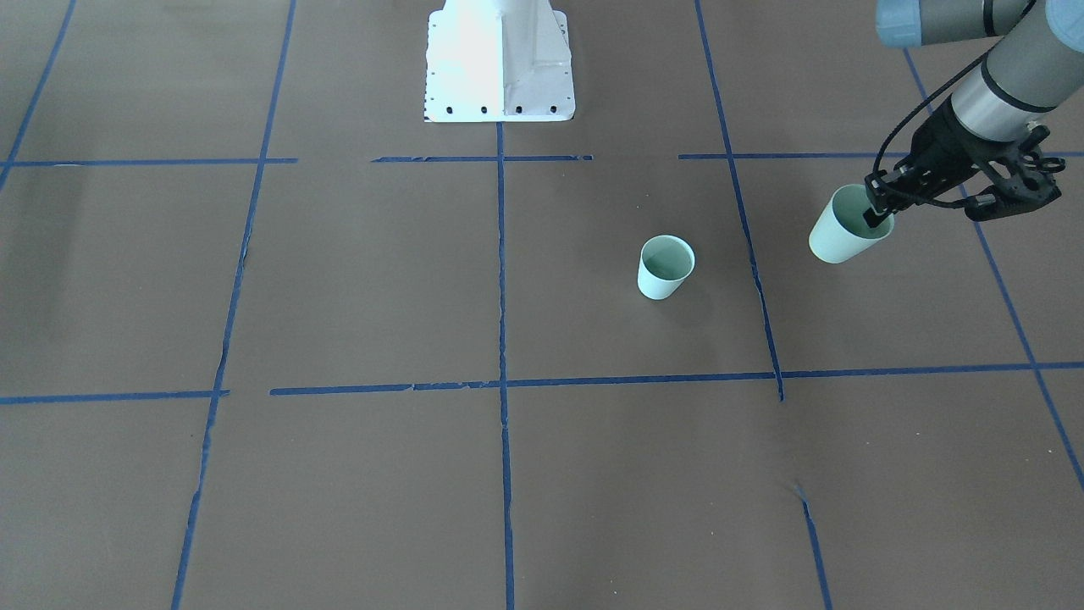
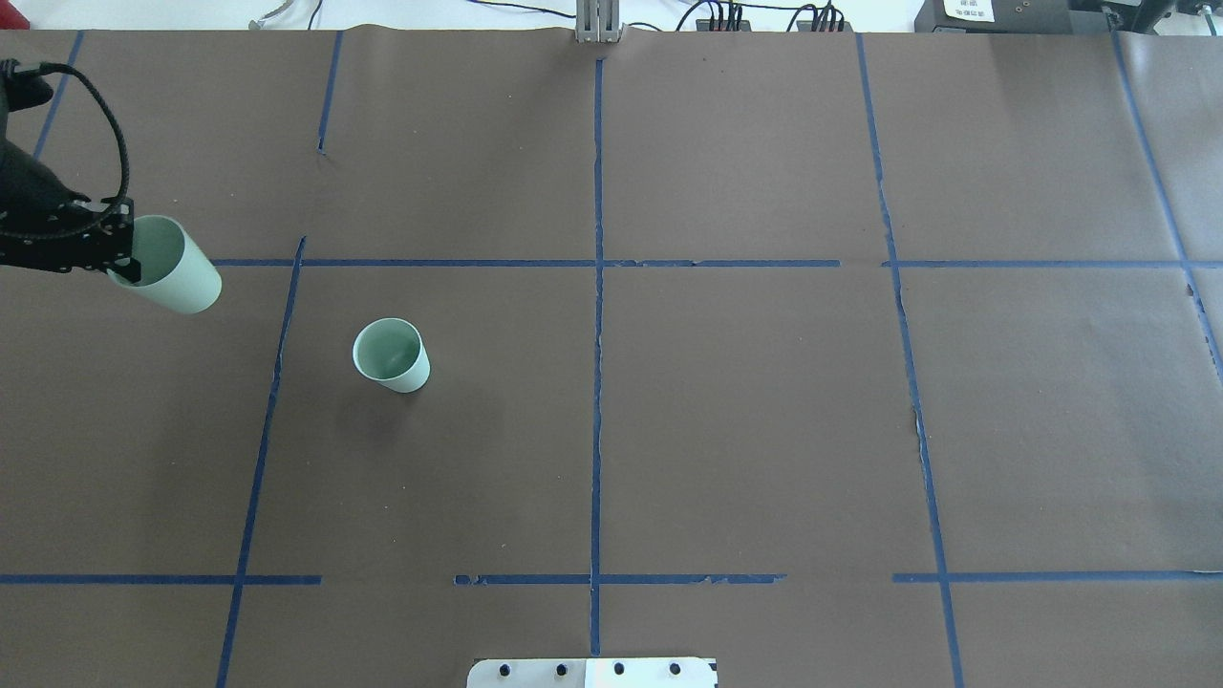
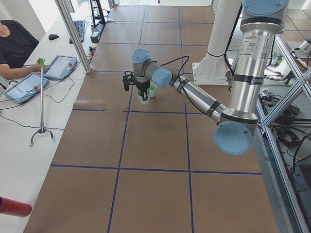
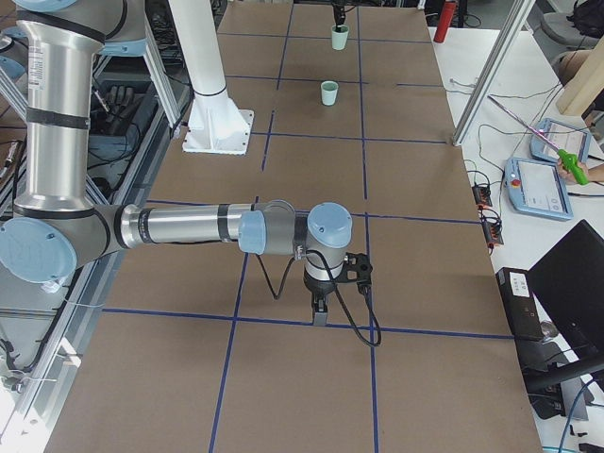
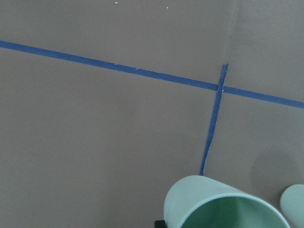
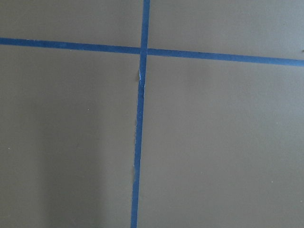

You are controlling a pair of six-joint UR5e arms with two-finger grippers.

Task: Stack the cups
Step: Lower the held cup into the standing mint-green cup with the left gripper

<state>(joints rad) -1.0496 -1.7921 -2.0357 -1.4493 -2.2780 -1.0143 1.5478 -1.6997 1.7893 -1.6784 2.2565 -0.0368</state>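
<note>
front-facing view: left gripper (image 1: 874,213) pinching the rim of the held cup (image 1: 841,239), one finger inside, one outside; cup tilted, looks lifted off the brown paper (image 1: 356,280). standing cup (image 1: 665,269) upright, mouth up, on the paper. held cup is well apart from the standing cup, on its robot's-left side, a blue tape line (image 1: 745,229) between them

overhead view: left gripper (image 2: 126,266) clamped on the held cup (image 2: 177,272) rim, cup's bottom pointing toward the standing cup (image 2: 392,355)

left side view: near arm's left gripper (image 3: 144,93) has a finger down in the held cup (image 3: 142,99); standing cup (image 3: 153,90) just behind it, overlapping in this view

right side view: held cup (image 4: 340,39) hangs under the left gripper (image 4: 339,24), beyond the standing cup (image 4: 328,92). right gripper (image 4: 321,316) points down at the paper, well apart from the standing cup on its other side; cannot tell if its fingers are spread or together

left wrist view: held cup (image 5: 223,204) mouth at the bottom edge, sliver of the standing cup (image 5: 294,205) just right of it

right wrist view: brown paper and crossing blue tape lines
</note>
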